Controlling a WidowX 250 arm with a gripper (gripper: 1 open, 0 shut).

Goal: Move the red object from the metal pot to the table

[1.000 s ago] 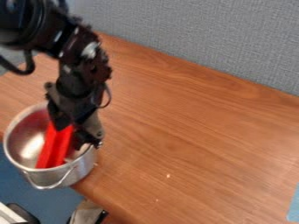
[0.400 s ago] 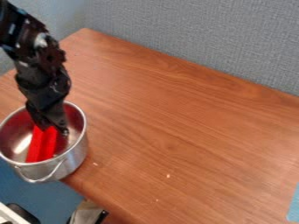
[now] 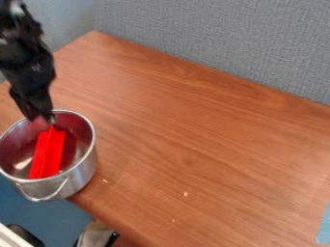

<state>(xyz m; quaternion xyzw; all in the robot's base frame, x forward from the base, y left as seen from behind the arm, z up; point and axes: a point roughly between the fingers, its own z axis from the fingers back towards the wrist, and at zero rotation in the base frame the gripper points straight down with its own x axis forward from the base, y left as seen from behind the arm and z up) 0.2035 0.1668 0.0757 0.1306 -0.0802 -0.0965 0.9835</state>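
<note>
1 view, from above and to the side. My gripper (image 3: pixel 45 118) hangs over the far rim of the metal pot (image 3: pixel 80 172), its tips pointing steeply down at the upper end of the red object (image 3: pixel 52 154). A second ago I stood lower and further right in this view, with my jaws apart and reaching down into the pot around the block. Now my arm has shifted left and lifted a little, and my jaws have closed to their narrowest.

The red object lies slanted inside the pot, its lower end near the bottom, its upper end close to my tips. It has not reached the table (image 3: pixel 206 125). I judge the grasp doubtful: jaws fully closed with the block down in the pot suggest I may have slipped off it.

Hard to make out: motion blur smears my fingers, so contact with the block's top cannot be confirmed. My arm is cut off at the left and upper edges. The pot's handle is visible along its near side.
</note>
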